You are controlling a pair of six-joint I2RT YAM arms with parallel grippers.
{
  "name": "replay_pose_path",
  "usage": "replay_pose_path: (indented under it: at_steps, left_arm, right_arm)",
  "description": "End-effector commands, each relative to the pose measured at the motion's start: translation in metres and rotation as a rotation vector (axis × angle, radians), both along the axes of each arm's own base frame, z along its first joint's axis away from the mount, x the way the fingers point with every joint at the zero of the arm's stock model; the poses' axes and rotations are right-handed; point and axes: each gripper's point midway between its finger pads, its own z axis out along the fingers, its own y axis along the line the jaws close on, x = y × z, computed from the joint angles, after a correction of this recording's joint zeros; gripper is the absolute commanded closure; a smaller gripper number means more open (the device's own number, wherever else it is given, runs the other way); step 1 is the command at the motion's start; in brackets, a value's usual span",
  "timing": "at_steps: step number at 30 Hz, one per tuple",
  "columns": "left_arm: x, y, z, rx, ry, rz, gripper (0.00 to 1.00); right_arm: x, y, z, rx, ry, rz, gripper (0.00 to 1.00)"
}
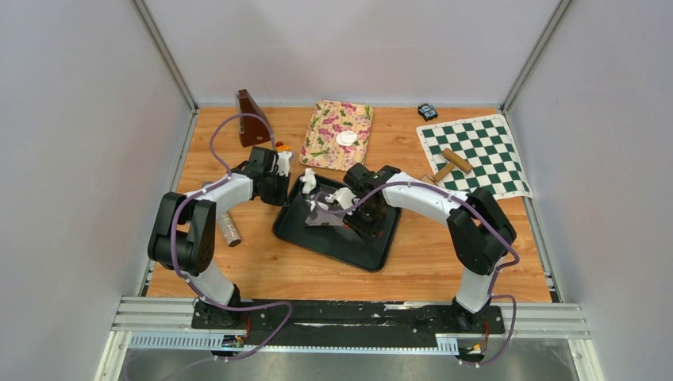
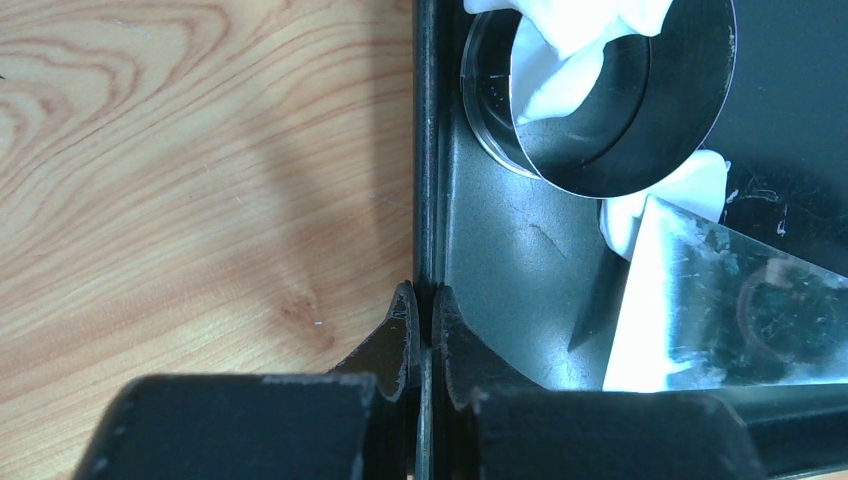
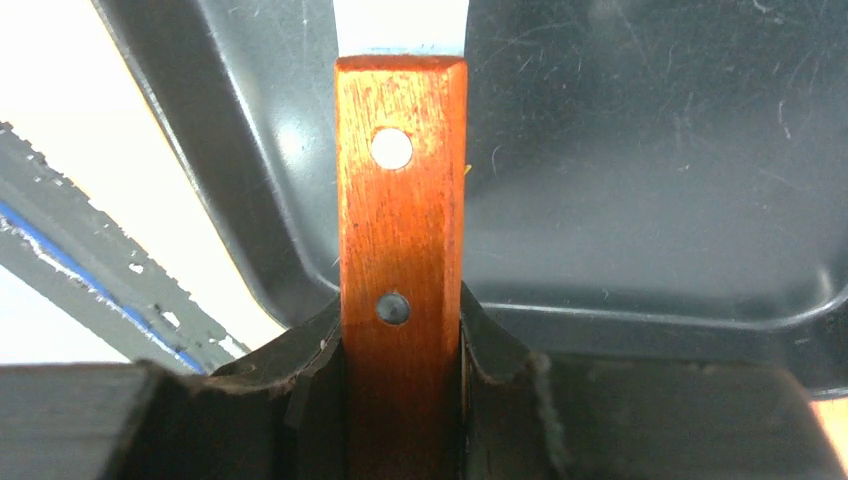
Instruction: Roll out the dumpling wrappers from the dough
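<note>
A round white dumpling wrapper (image 1: 346,138) lies on the floral mat (image 1: 327,127) behind the black tray (image 1: 373,252). My left gripper (image 2: 425,300) (image 1: 282,189) is shut on the tray's left rim (image 2: 425,180). Just inside that rim stands a metal ring cutter (image 2: 690,110) (image 1: 308,183) with white dough (image 2: 560,60) in it. My right gripper (image 3: 400,310) (image 1: 359,208) is shut on the wooden handle (image 3: 400,230) of a metal scraper. Its blade (image 2: 720,300) (image 1: 321,214) lies low over the tray floor, and a bit of dough (image 2: 690,185) shows at its edge.
A wooden mallet rests on the green chessboard mat (image 1: 476,155) at the back right. A brown metronome (image 1: 252,119) stands at the back left. A small blue object (image 1: 428,110) lies by the back wall. A grey cylinder (image 1: 230,230) lies beside the left arm.
</note>
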Motion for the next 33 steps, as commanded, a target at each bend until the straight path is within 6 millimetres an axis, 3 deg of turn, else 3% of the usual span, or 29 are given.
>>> replay_pose_path:
  at_steps: [1, 4, 8, 14, 21, 33]
  left_arm:
    - [0.006, -0.010, 0.023, -0.053, -0.064, -0.017, 1.00]
    - [0.005, -0.011, 0.024, -0.056, -0.064, -0.019, 1.00]
    - [0.005, -0.011, 0.024, -0.058, -0.063, -0.018, 1.00]
    - [0.006, -0.011, 0.021, -0.057, -0.057, -0.017, 1.00]
    - [0.006, -0.010, 0.023, -0.055, -0.064, -0.014, 1.00]
    - [0.006, -0.010, 0.023, -0.052, -0.068, -0.011, 1.00]
  right_arm:
    - [0.003, 0.000, 0.044, 0.093, -0.003, -0.020, 1.00]
    - [0.011, -0.023, 0.051, 0.046, -0.051, -0.041, 1.00]
    - [0.011, -0.058, 0.044, -0.058, -0.089, -0.057, 1.00]
    - [0.001, -0.081, 0.021, -0.159, -0.063, -0.067, 1.00]
    - [0.015, -0.077, -0.002, -0.206, -0.092, -0.082, 1.00]
    - [0.026, -0.049, -0.010, -0.203, -0.126, -0.065, 1.00]
